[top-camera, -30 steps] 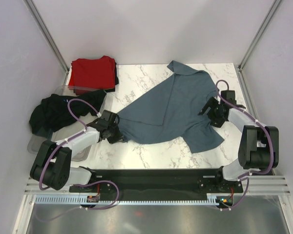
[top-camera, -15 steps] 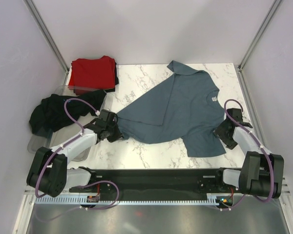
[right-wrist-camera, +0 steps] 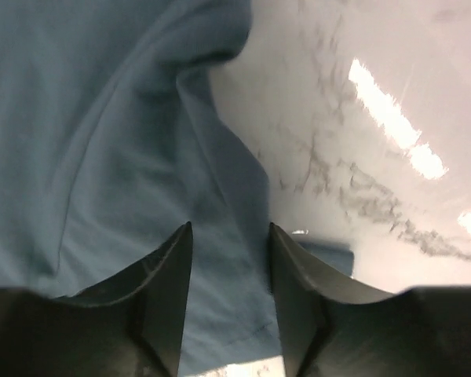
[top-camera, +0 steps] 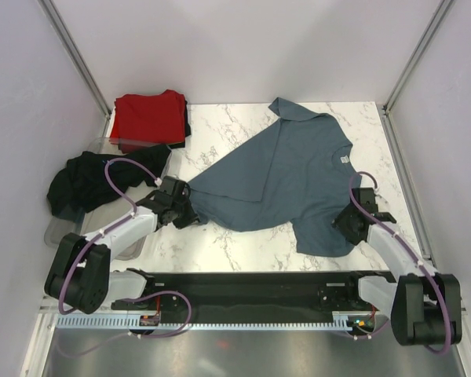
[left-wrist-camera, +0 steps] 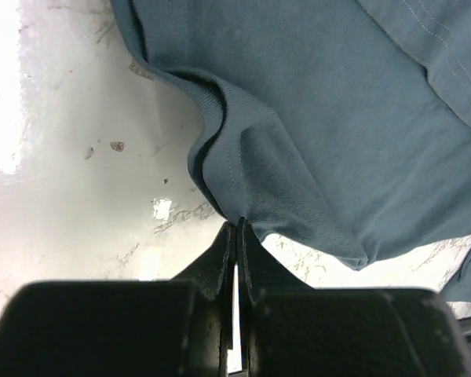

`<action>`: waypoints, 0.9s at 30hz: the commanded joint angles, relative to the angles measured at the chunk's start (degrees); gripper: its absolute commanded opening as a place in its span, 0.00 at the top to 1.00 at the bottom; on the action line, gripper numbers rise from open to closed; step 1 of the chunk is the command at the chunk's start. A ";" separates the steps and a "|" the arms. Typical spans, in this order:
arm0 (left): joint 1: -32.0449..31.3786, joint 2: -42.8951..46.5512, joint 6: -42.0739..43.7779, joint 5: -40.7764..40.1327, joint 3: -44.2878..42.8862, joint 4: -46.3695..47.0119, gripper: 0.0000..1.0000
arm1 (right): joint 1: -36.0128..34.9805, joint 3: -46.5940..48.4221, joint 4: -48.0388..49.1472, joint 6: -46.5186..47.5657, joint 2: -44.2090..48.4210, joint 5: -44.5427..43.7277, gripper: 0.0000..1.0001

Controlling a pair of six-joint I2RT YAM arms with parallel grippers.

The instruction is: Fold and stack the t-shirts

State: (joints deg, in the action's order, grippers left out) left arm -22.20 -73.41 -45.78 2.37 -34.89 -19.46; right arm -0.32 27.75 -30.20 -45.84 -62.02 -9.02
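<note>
The slate blue-grey t-shirt [top-camera: 286,177] lies spread and rumpled across the middle of the marble table. My left gripper [top-camera: 190,217] is shut on its left hem corner; the left wrist view shows the cloth [left-wrist-camera: 314,118] pinched at my closed tips [left-wrist-camera: 239,226]. My right gripper [top-camera: 343,223] is open over the shirt's lower right edge; the right wrist view shows the cloth [right-wrist-camera: 102,133] under and between my spread fingers [right-wrist-camera: 229,229]. The red t-shirt [top-camera: 147,116] lies folded at the back left. The black t-shirt [top-camera: 82,182] lies crumpled at the left.
A clear grey plastic tray [top-camera: 133,245] stands at the left under the black shirt, with its back rim by the red shirt. Frame posts rise at both back corners. Walls close in on both sides.
My right arm has swung from the shirt's right side back toward me and now rests at the lower right edge. The shirt's right sleeve has flattened out. My left gripper keeps its hold.
</note>
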 commanded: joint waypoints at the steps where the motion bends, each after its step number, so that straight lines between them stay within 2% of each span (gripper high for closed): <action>1: 0.14 -1.38 -0.89 1.32 0.35 3.99 0.98 | -1.53 -3.84 -2.76 -3.55 2.25 3.48 0.52; 4: 0.14 -2.97 -0.45 1.58 -0.35 4.17 0.98 | -1.44 -2.96 -3.20 -2.33 0.94 2.25 0.70; 5: 0.14 -3.32 -0.45 1.76 -0.44 4.17 0.98 | -1.44 -2.44 -3.12 -2.23 -0.02 2.25 0.88; 6: 0.14 -3.32 -0.36 1.93 -0.61 4.17 0.98 | -1.44 -2.35 -3.20 -2.06 -0.29 2.51 0.96; 7: 0.14 -3.15 -0.36 2.02 -0.79 4.08 0.98 | -1.53 -2.26 -3.20 -2.14 -0.30 3.56 1.00; 10: 0.05 -0.69 -0.28 2.55 -1.84 1.73 0.98 | -1.44 -0.42 -5.39 -2.32 2.59 4.53 1.00; 13: 0.05 4.75 0.25 2.73 -4.38 -1.79 0.98 | -1.44 6.77 -10.40 -1.88 7.08 3.40 1.00; 15: 0.05 10.18 1.30 2.20 -6.40 -5.92 0.98 | -1.53 15.90 -15.23 -1.00 8.67 1.20 1.00; 16: 0.13 15.61 2.70 1.07 -11.55 -9.68 0.98 | -1.35 29.68 -18.03 -0.13 8.84 0.85 1.00; 17: 0.05 15.66 2.71 1.06 -11.60 -10.93 0.98 | -1.35 29.82 -18.93 0.05 8.85 0.58 1.00; 19: 0.05 20.12 3.59 -0.44 -16.94 -13.66 0.98 | -1.27 37.34 -20.77 0.40 8.50 -0.82 1.00; 20: 0.05 21.28 3.85 -0.96 -19.05 -16.11 0.98 | -1.35 45.38 -22.87 0.58 7.71 -3.18 1.00; 22: 0.13 22.95 4.12 -0.97 -26.16 -18.41 0.98 | -1.27 53.95 -25.17 0.84 6.22 -5.13 1.00; 23: 0.05 23.22 4.29 -0.97 -28.80 -19.72 0.98 | -1.18 62.34 -27.00 0.93 5.60 -6.35 1.00; 27: 0.05 23.31 5.61 -2.28 -44.33 -26.39 0.98 | -1.18 82.43 -31.14 2.25 2.87 -10.49 1.00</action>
State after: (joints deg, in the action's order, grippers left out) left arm -22.22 -50.52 -43.33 2.20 -70.65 -38.76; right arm -1.65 99.79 -55.22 -45.17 -58.78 -13.82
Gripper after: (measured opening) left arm 0.027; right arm 0.011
